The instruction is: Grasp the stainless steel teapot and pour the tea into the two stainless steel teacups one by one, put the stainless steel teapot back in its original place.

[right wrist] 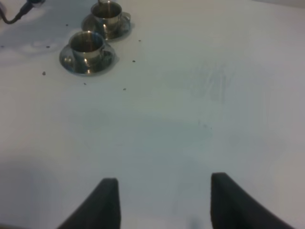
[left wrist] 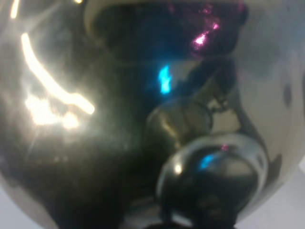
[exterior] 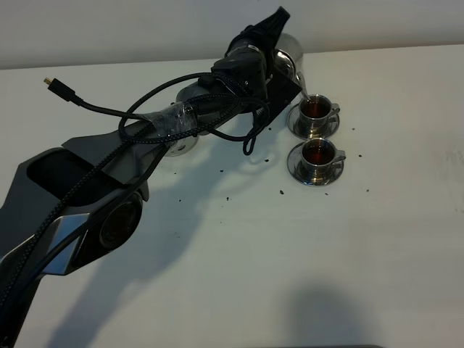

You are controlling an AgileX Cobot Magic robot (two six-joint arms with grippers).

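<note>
The stainless steel teapot (exterior: 292,51) is at the far middle of the table, mostly hidden behind my left gripper (exterior: 283,72), which is shut on it. Its thin spout (exterior: 305,88) points down at the rim of the far teacup (exterior: 316,109). The pot's shiny body (left wrist: 95,119) fills the left wrist view. The near teacup (exterior: 317,154) stands just in front on its saucer. Both cups hold dark reddish-brown tea (exterior: 316,151). The cups also show in the right wrist view, near (right wrist: 87,45) and far (right wrist: 108,12). My right gripper (right wrist: 164,200) is open and empty over bare table, well away from them.
The left arm stretches diagonally across the table with a black cable (exterior: 109,110) looped over it. A shiny round metal piece (exterior: 181,145) shows under the arm. Dark specks (exterior: 281,192) lie scattered near the cups. The white table (exterior: 290,261) runs wide in front.
</note>
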